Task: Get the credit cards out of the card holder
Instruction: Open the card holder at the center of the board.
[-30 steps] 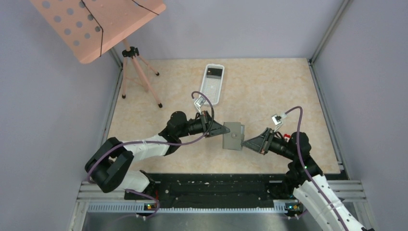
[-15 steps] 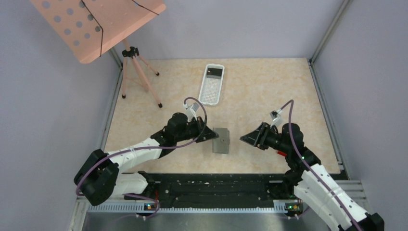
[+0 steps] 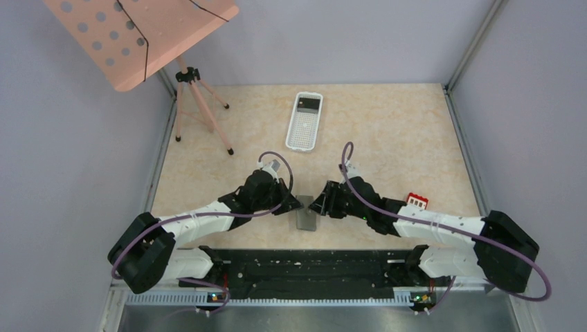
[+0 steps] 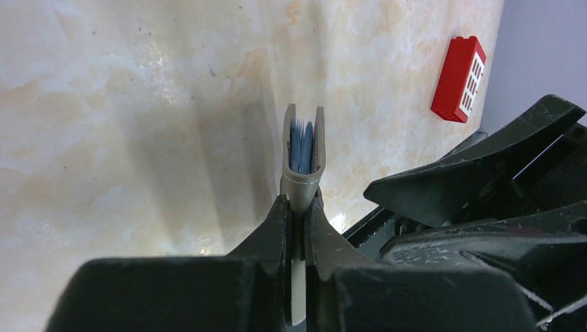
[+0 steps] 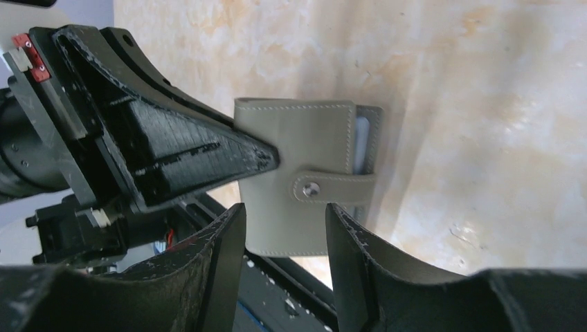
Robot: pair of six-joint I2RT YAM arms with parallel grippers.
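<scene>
My left gripper (image 3: 296, 205) is shut on the fold edge of the grey card holder (image 3: 305, 218) and holds it on edge just above the table. The left wrist view shows the holder (image 4: 302, 155) edge-on, blue pockets between its halves, with my left gripper (image 4: 297, 205) clamped on it. In the right wrist view the holder (image 5: 297, 152) is closed by a snap strap, and a pale card edge (image 5: 360, 142) shows at its open side. My right gripper (image 5: 285, 228) is open, its jaws just short of the holder's side. A red toy block lies on the table to the right.
A white perforated basket (image 3: 305, 121) stands at the back centre. A pink stand on a tripod (image 3: 201, 104) is at the back left. A black rail (image 3: 304, 266) runs along the near edge. The red toy block also shows in the left wrist view (image 4: 458, 79).
</scene>
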